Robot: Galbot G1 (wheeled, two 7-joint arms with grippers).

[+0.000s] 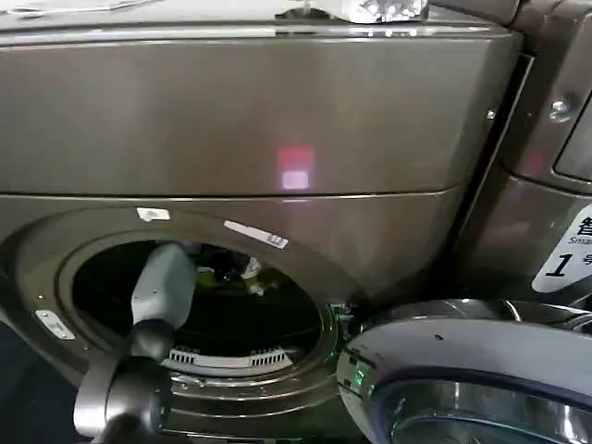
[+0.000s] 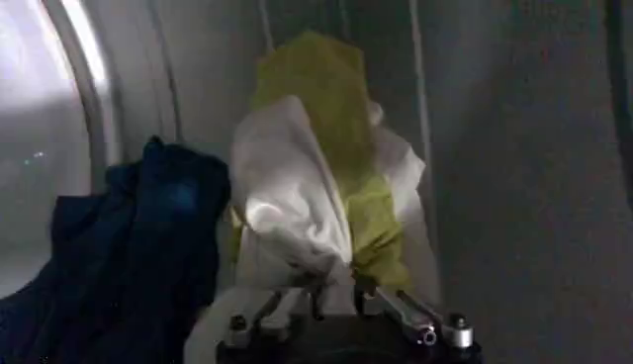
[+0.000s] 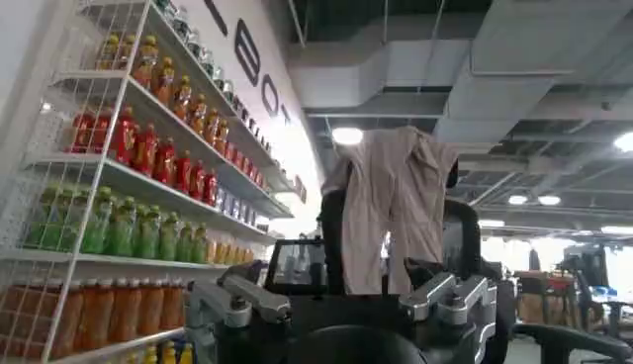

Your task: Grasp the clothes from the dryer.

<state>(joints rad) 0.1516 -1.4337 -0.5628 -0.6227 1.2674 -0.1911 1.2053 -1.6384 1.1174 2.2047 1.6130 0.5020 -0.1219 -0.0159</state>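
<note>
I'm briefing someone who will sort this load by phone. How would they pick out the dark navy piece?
Look inside the bronze-brown dryer, through its round porthole where the left gripper reaches in. Against the drum wall lies the clothes heap; the navy piece slumps beside the white and yellow-green pieces, the only dark one.

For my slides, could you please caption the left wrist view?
Inside the dryer, the left gripper closes on the white and yellow-green clothes, navy piece alongside.
</note>
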